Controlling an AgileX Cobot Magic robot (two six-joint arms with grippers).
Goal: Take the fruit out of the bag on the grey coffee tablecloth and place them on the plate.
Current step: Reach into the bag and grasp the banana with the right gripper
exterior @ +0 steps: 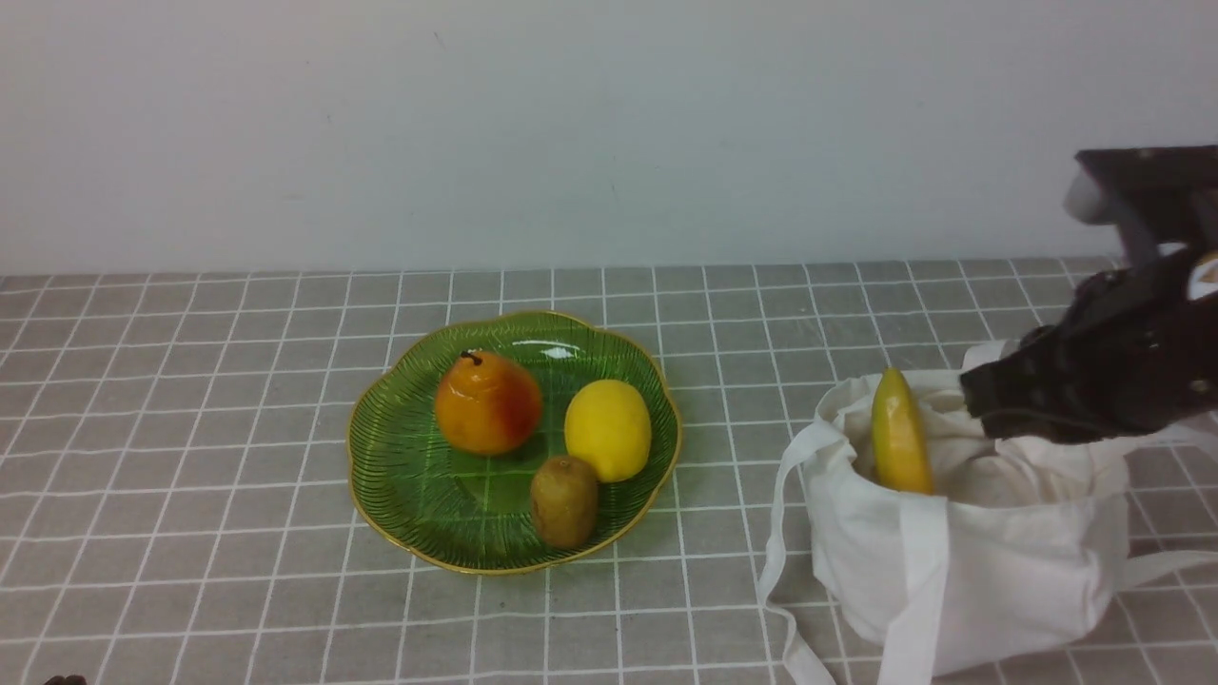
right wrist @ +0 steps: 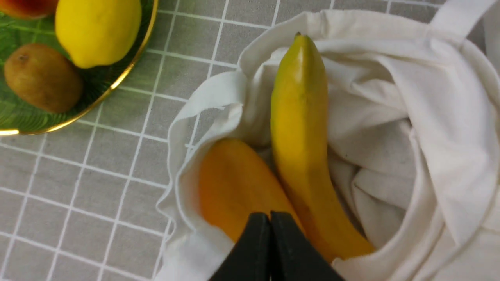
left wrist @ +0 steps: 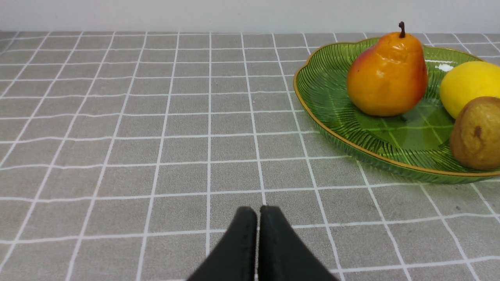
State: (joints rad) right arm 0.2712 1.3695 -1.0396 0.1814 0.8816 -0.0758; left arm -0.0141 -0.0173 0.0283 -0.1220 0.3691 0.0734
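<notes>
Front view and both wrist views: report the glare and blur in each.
Front view: soft, even light, with a white glare patch on the far side of the plate. Left wrist view: the pear gleams; the left gripper is featureless black. Right wrist view: the banana is sharp with a sheen; the right gripper is equally dark.

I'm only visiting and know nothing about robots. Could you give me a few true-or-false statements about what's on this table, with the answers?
1. The banana sits in the bag. True.
2. The plate holds a pear, a lemon and a kiwi. True.
3. The right gripper grips the banana. False: its jaws are shut with nothing between them, above the bag's opening.
4. The banana is the only fruit in the bag. False: an orange fruit lies beside it.
5. The left gripper is wide open. False: it is shut, over the tablecloth.
</notes>
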